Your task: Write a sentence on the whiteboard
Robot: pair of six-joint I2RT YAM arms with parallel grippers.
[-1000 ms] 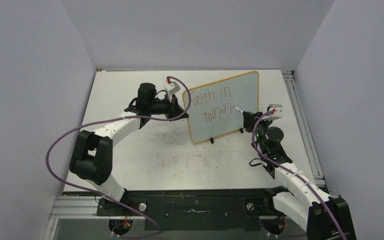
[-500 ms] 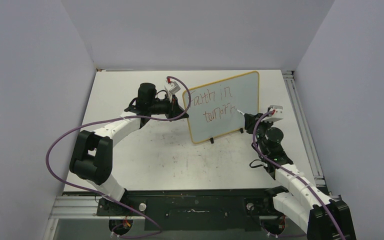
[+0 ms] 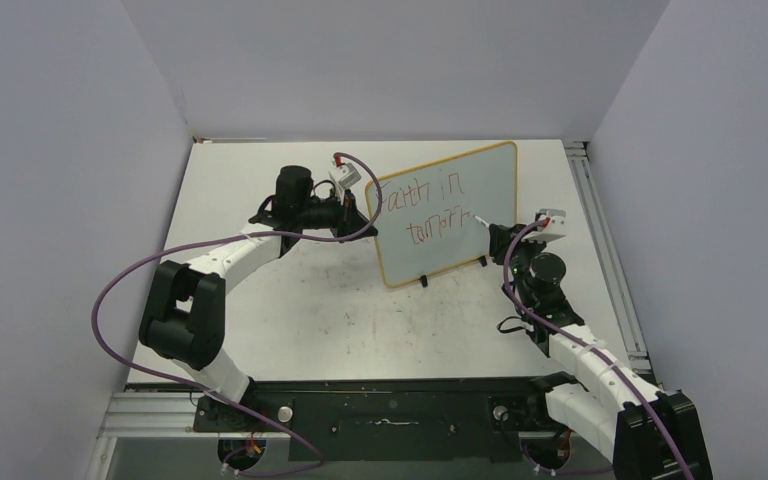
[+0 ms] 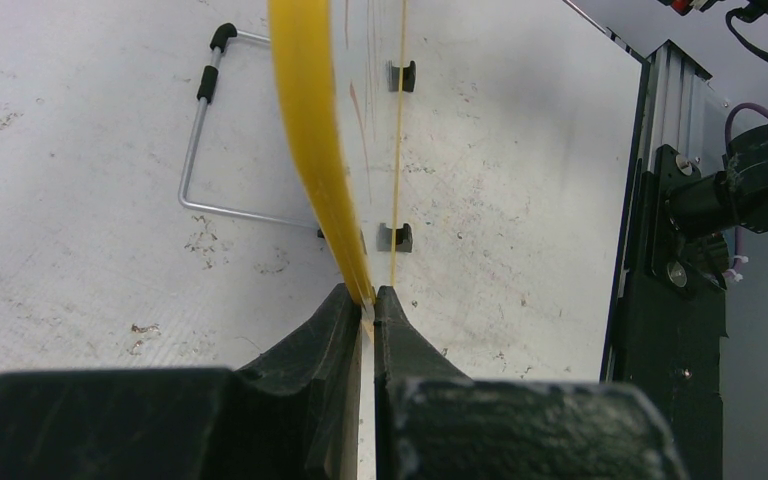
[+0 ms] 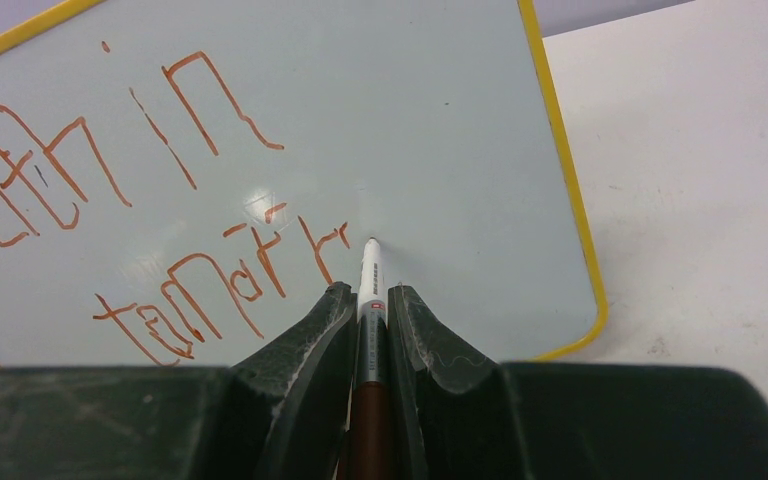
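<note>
Whiteboard stands tilted on its black feet near the middle of the table, angled between the two arms; the left gripper is clamped on its yellow-framed left edge; the right gripper is closed round a brown marker, whose white tip meets the board just right of the last letter; the sentence reads roughly "Faith in" on the upper line and "tomorr" below it, in thin reddish-brown strokes.
</note>
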